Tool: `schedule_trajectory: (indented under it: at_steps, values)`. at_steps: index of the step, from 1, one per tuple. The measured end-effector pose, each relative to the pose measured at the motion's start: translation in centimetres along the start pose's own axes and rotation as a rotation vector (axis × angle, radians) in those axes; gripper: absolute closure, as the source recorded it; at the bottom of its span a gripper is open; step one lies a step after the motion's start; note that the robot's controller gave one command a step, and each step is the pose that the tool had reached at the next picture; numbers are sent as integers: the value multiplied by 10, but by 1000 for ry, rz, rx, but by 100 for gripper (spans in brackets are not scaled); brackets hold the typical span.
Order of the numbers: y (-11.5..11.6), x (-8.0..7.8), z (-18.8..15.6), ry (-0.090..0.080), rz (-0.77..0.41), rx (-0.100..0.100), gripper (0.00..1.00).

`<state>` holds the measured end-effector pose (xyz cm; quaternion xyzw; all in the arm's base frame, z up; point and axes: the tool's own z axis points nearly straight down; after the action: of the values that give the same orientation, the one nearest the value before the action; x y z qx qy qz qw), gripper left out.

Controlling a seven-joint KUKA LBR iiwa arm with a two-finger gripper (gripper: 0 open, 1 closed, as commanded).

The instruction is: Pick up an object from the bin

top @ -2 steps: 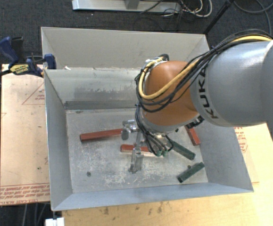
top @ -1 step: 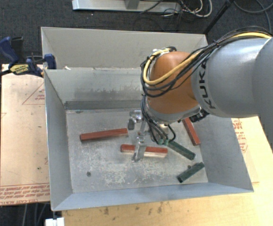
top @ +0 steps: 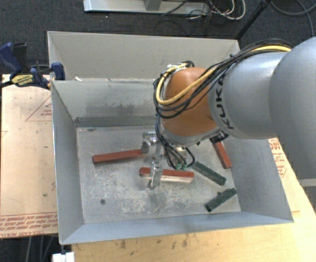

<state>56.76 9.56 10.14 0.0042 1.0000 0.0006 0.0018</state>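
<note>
Dark carpet (top: 16, 15) lies round the grey metal bin (top: 65, 146), whose sloped walls run down to a flat, scuffed floor. That is probably why the loose pieces sit low in the middle and not against the sides.

The gripper (top: 153, 164) hangs near the centre of the bin floor, under the orange wrist cover (top: 185, 105). The big grey arm (top: 267, 91) comes in from 3 o'clock. Its metal tip comes down at the left end of a red bar with a pale underside (top: 171, 174), which lies flat and runs off towards 3 o'clock. Tip and bar look to be touching. I cannot tell whether the gripper is spread or pressed together, nor whether it has the bar in its grasp. I judge this bar to be the likely pick, as it lies nearest.

I count five bars in all, three reddish and two dark green. Besides the pale-backed one, a long red-brown bar (top: 117, 157) stretches away at 9 o'clock from the gripper, its near end just beside it. A shorter red bar (top: 221, 154) lies at 3 o'clock, partly under the arm. One dark green bar (top: 209, 173) lies at 4 o'clock just past the pale-backed bar. The other green bar (top: 220, 199) sits farther out at 4 o'clock, near the front wall.
</note>
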Motion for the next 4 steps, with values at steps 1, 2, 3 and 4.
schedule_trajectory:
  at_steps: [1, 2, 3, 4]
  values:
    - [-9, -31, 29, -5, 25, -2, 100]
    - [-9, -30, 31, -1, 25, -1, 0]
    - [-9, -30, 31, 1, 25, -1, 100]
    - [-9, -30, 31, 0, 25, -1, 0]
